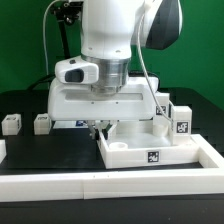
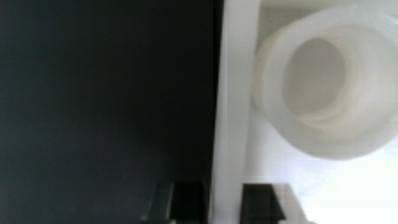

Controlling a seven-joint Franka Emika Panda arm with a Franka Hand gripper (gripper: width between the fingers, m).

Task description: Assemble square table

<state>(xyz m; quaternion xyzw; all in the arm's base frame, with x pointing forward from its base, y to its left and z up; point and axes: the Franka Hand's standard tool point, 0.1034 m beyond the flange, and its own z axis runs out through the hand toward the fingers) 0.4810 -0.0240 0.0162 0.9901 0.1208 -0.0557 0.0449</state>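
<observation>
Green backdrop (image 1: 20,40) stands behind a black worktop (image 1: 40,150), and on this worktop lies the white square tabletop (image 1: 135,143), flat, at the 4 o'clock side of the exterior view. A black-and-white tag (image 1: 153,157) is on its near edge.

In the wrist view one round corner socket (image 2: 329,90) is seen, and it is empty. The gripper (image 1: 98,125) is at the 9 o'clock edge of the tabletop. The wrist view shows its fingers (image 2: 187,205) on both sides of this thin edge and touching it, so I judge the gripper (image 2: 228,200) is closed on the tabletop.

On the tabletop two legs are already mounted. Two tagged leg posts stand at its right-hand corners. Two more leg posts (image 1: 42,122) (image 1: 10,124) lie well apart at 9 o'clock. A white rail (image 1: 120,182) runs along the 6 o'clock side, just beside the tabletop.

As I judge it, the task is about halfway. The tabletop is being placed, and the two legs at 9 o'clock still wait to be brought to a socket and fixed.
</observation>
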